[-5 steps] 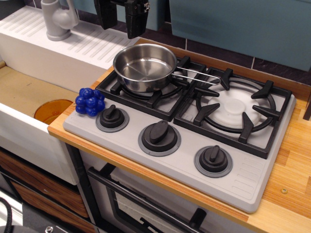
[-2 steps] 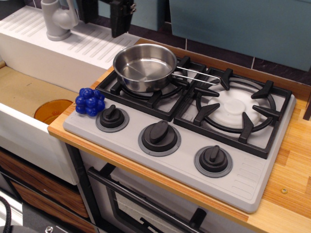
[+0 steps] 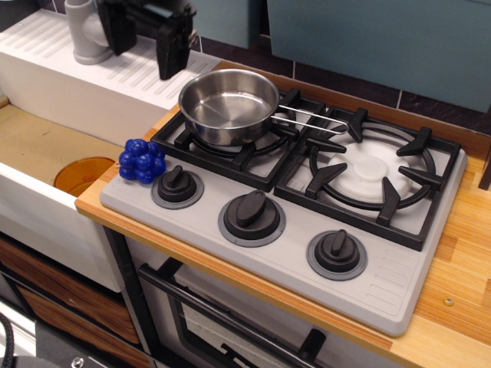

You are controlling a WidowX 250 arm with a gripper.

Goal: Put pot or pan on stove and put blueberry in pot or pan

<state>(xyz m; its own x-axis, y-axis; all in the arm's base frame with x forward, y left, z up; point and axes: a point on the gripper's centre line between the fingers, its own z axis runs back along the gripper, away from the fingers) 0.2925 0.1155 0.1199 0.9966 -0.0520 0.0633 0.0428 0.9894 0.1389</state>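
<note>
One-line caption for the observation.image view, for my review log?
Shiny steel saucepan sits empty on the grey two-burner stove's left grate; blue toy blueberry cluster waits at its corner; black end effector hovers behind.

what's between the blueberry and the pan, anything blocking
Nothing visible. The blueberry sits at the stove's left front corner; only open grate separates it from the empty pan. The gripper hangs up left.

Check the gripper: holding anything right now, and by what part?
Nothing held. The gripper hangs above the drainboard with nothing between its fingers; the blueberry sits on the stove corner, the pan on the left burner.
</note>
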